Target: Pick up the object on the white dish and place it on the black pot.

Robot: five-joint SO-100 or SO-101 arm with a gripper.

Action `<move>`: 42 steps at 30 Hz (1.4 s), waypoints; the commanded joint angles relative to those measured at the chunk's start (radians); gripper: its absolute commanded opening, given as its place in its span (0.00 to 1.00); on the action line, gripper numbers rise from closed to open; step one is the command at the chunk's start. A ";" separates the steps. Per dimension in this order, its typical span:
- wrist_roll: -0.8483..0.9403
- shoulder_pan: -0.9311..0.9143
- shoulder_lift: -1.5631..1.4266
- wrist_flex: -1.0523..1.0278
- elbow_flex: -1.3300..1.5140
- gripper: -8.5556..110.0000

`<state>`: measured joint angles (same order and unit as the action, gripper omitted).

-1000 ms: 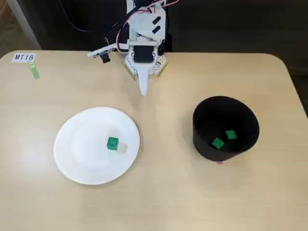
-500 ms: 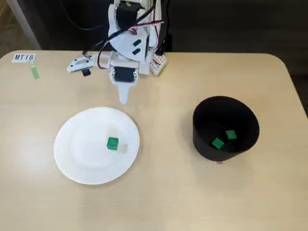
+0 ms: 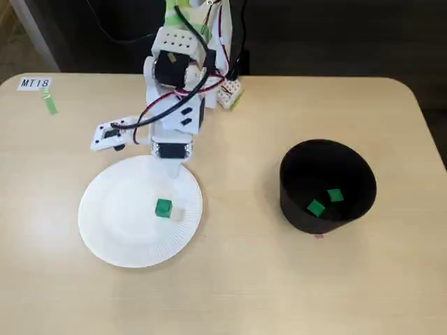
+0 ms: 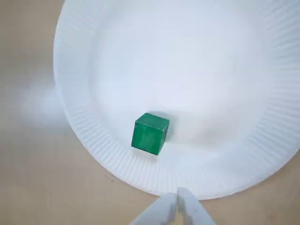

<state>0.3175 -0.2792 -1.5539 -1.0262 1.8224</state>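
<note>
A tiny green cube (image 3: 163,207) lies on the round white paper plate (image 3: 105,237) at the table's left, a little right of the plate's middle. In the wrist view the cube (image 4: 150,133) sits near the plate's ribbed rim (image 4: 84,126). My gripper (image 3: 171,166) hangs over the plate's far edge, apart from the cube. Its fingertips (image 4: 178,199) meet at the bottom edge of the wrist view, shut and empty. The black cylindrical pot (image 3: 293,202) stands at the right with two more green cubes (image 3: 316,207) (image 3: 335,195) inside.
The arm's base (image 3: 185,49) stands at the table's back edge. A label reading MT18 (image 3: 35,83) and a green tape strip (image 3: 50,105) are at the back left. Bare tabletop (image 3: 237,279) lies between plate and pot.
</note>
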 commanded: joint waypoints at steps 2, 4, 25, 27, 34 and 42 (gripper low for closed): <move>0.003 -0.006 0.080 -0.071 -0.163 0.08; 0.006 -0.011 0.098 -0.075 -0.178 0.10; 0.038 -0.049 0.279 -0.078 -0.252 0.26; 0.031 -0.051 0.301 -0.069 -0.259 0.23; 0.028 -0.055 0.356 -0.043 -0.276 0.07; 0.035 -0.046 0.270 -0.074 -0.278 0.07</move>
<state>0.3436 -0.3267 -1.2057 -1.0830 1.5892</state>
